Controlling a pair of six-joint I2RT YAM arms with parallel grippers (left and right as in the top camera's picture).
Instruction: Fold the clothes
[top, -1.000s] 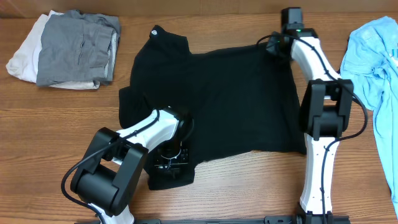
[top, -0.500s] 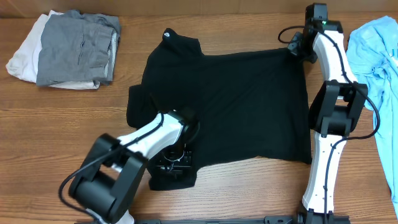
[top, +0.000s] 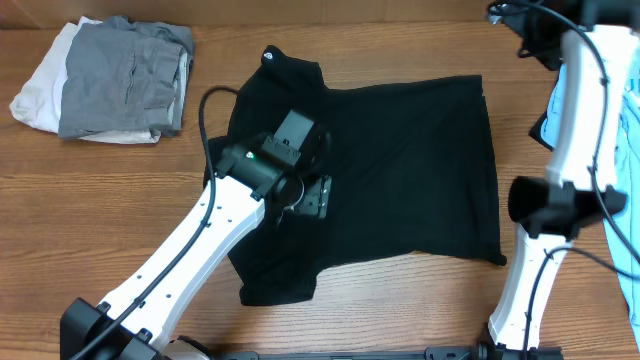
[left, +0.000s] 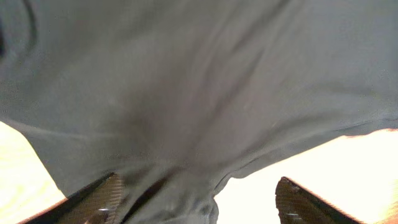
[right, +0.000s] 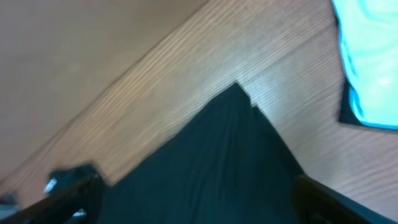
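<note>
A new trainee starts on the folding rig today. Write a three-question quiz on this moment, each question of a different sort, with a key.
1. True or false: the black short-sleeved fabric shirt lies spread open on the wooden table.
2. Pick one: the left gripper is A) shut on a sleeve, B) open above the shirt, C) out of sight.
3. What colour is the crumpled garment at the table's right edge?

Key: 1 true; 2 B; 3 light blue.
</note>
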